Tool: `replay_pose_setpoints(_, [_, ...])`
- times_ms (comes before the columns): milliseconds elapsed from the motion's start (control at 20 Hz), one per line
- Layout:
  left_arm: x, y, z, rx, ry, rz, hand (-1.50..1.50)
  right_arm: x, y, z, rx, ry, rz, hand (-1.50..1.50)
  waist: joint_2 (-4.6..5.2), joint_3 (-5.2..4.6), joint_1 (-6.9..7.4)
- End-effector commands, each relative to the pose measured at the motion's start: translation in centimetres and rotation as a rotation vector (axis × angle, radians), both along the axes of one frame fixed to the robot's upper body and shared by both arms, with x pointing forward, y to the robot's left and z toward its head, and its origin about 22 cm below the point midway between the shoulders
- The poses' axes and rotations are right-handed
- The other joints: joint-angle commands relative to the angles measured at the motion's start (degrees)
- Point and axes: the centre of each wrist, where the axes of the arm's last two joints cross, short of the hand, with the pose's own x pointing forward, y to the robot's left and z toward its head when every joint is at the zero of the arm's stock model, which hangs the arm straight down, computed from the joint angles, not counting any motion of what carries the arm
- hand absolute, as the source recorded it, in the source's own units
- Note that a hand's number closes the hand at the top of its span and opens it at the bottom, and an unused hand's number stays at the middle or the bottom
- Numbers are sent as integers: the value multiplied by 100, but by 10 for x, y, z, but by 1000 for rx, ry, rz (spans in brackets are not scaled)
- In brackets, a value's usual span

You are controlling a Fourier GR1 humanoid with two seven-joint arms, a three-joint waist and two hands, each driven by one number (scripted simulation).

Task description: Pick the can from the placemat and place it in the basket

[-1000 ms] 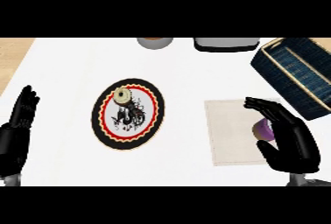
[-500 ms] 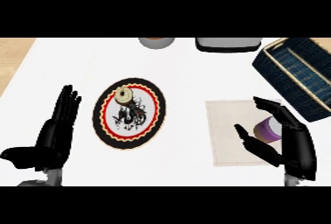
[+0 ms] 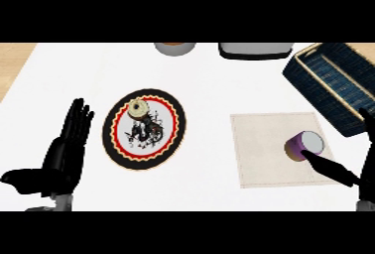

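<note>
Small purple cylindrical can (image 3: 304, 146) sits on beige cloth placemat (image 3: 271, 149), near its right edge. Right hand (image 3: 338, 171) spread, thumb touching can, nothing grasped. Left hand (image 3: 64, 154) released, resting. Close fingers round can, then lift to dark woven basket (image 3: 330, 79).

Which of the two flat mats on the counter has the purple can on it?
The plain beige placemat at the right holds the can; the round patterned plate carries only a small doughnut-like item.
</note>
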Motion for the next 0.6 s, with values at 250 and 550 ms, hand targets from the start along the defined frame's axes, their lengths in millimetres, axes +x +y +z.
replay_pose_setpoints(250, [6, 1, 3, -4, 12, -1, 0, -7, -2, 81, -216, 492, -37, -150, -10, 9, 73])
replay_pose_setpoints(550, [9, -15, 12, -11, -10, -26, 0, -8, 32, 147, -119, 604, 33, -150, 13, 59, 181])
